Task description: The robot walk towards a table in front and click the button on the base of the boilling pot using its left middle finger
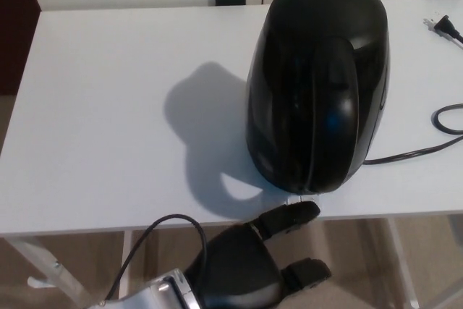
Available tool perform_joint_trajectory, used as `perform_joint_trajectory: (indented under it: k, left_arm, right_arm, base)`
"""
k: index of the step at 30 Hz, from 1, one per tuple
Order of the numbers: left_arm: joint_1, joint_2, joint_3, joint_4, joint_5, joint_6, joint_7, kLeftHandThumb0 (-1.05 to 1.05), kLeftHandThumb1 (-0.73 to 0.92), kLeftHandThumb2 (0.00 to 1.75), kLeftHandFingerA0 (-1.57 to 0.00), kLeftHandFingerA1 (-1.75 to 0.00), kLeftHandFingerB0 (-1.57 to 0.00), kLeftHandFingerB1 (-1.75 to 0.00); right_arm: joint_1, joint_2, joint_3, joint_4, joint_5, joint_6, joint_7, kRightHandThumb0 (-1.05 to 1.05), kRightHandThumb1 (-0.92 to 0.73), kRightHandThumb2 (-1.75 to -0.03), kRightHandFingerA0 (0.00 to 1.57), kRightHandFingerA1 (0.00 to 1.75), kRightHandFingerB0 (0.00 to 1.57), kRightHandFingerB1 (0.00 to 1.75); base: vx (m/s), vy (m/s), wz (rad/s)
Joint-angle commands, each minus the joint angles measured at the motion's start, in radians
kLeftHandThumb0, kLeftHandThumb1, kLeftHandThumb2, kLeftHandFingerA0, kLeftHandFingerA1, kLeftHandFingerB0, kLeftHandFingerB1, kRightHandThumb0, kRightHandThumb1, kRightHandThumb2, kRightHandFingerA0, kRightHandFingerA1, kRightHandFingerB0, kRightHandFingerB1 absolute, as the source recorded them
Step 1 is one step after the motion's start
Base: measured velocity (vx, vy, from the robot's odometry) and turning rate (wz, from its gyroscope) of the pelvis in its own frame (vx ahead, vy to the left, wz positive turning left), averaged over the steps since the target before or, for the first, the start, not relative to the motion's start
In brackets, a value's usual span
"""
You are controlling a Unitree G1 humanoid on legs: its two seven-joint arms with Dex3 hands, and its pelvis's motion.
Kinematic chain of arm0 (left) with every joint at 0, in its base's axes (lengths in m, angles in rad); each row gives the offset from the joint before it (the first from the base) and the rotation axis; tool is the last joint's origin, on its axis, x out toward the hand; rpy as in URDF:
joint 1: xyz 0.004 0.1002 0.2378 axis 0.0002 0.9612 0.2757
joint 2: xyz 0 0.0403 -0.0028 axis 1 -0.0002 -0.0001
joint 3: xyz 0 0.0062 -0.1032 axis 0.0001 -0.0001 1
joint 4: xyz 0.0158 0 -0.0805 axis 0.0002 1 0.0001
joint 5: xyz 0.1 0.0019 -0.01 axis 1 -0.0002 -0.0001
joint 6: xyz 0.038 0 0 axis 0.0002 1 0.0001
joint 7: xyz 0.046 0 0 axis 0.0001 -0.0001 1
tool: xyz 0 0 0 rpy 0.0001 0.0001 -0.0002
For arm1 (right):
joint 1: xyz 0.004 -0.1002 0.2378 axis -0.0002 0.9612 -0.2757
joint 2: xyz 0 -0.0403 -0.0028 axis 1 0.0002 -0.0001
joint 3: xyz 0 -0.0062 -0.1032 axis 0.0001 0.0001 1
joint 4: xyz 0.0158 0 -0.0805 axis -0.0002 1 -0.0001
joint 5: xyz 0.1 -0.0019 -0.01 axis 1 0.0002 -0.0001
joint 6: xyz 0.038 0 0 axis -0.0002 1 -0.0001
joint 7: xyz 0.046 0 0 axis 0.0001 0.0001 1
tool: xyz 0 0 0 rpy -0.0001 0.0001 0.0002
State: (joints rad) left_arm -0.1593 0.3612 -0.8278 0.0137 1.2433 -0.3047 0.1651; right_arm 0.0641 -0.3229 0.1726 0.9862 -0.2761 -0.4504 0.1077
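You are looking down from the robot's head at a white table (108, 106) that fills most of the view, so the walk up to it looks finished. A glossy black boiling pot (317, 85) stands on the right half of the table, close to the near edge, with its handle facing you and its dark shadow falling to the left. Its power cord (416, 151) trails off to the right, and the plug (443, 27) lies loose on the tabletop near the far right corner, apparently not plugged in. The robot's left hand (249, 262) comes up from the bottom of the view, below the table's near edge. It holds nothing, and its fingers are spread apart. One finger (289, 216) reaches out toward the foot of the pot, its tip just beside a small pale tab at the base that may be the button (302, 197), though it is too small to be sure. You cannot tell whether the fingertip touches it. In my judgement the press itself is already done, and the hand is drawing back. The right hand is not in view.
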Motion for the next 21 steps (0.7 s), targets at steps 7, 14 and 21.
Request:
perform_joint_trajectory:
  k: [7, 14, 21]
  left_arm:
    - [0.183, 0.132, -0.007, -0.206, -0.044, -0.073, -0.046, -0.72, 0.82, 0.65, -0.29, -0.32, -0.24, -0.30]
    - [0.293, 0.199, 0.007, -0.119, -0.025, -0.081, 0.055, -0.73, 0.81, 0.64, -0.31, -0.31, -0.24, -0.30]
    - [0.299, 0.125, 0.201, 0.409, -0.424, -0.121, -0.030, -0.70, 0.80, 0.65, -0.31, -0.32, -0.23, -0.28]
  right_arm:
    - [0.004, -0.025, -0.025, 0.050, 0.041, -0.074, 0.063, -0.61, -0.63, -0.60, 0.81, 0.45, 0.67, 0.41]
    - [-0.003, -0.011, -0.010, 0.046, 0.002, 0.014, 0.015, -0.48, -0.65, -0.60, 0.71, 0.42, 0.53, 0.38]
    - [0.002, 0.007, -0.022, 0.053, 0.012, 0.043, -0.012, -0.42, -0.64, -0.58, 0.74, 0.42, 0.55, 0.37]
  base:
    - [0.00, 0.000, 0.00]
    - [0.00, 0.000, 0.00]
    - [0.00, 0.000, 0.00]
